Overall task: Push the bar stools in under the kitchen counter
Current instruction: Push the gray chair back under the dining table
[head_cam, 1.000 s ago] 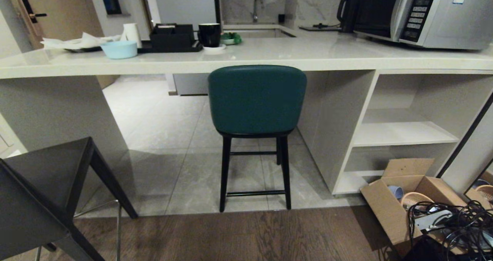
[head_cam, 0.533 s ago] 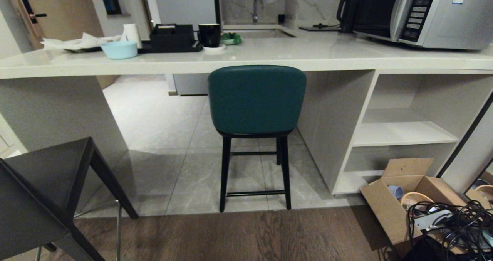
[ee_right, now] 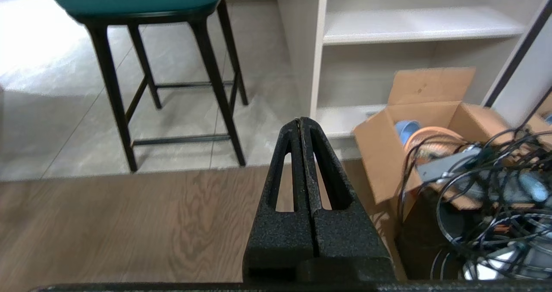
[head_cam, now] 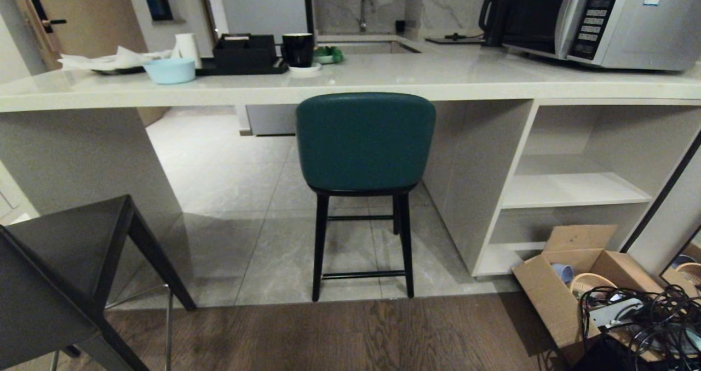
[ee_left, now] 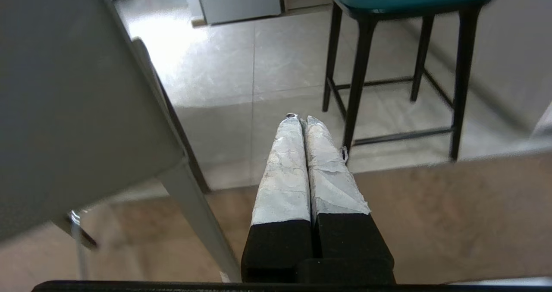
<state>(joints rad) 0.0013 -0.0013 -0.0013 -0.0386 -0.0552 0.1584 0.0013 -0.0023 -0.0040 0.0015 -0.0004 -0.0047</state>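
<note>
The bench (head_cam: pixel 427 83) is a thick cream-white stone slab spanning the head view, carried on pale panel supports, with open white shelf cubbies (head_cam: pixel 575 187) under its right end. The teal stool (head_cam: pixel 365 141) stands at the bench's front edge between the supports, back toward the camera, its black legs on grey floor tiles (head_cam: pixel 230 195); how far the seat reaches under the slab cannot be judged. The dark grey stool (head_cam: pixel 60 267) stands at lower left, clear of the bench, over the seam between tile and wood flooring (head_cam: pixel 356 332).

On the bench: a microwave (head_cam: pixel 608 17), a kettle (head_cam: pixel 493 17), a black mug (head_cam: pixel 298 49), a pale blue bowl (head_cam: pixel 170 69).

A cardboard box (head_cam: pixel 569 289) and tangled cables (head_cam: pixel 646 321) lie at lower right.

Left end effector (ee_left: pixel 301 119): fingers pressed together, empty, above the floor beside the grey stool. Right end effector (ee_right: pixel 300 120): pressed together, empty, near the box.
</note>
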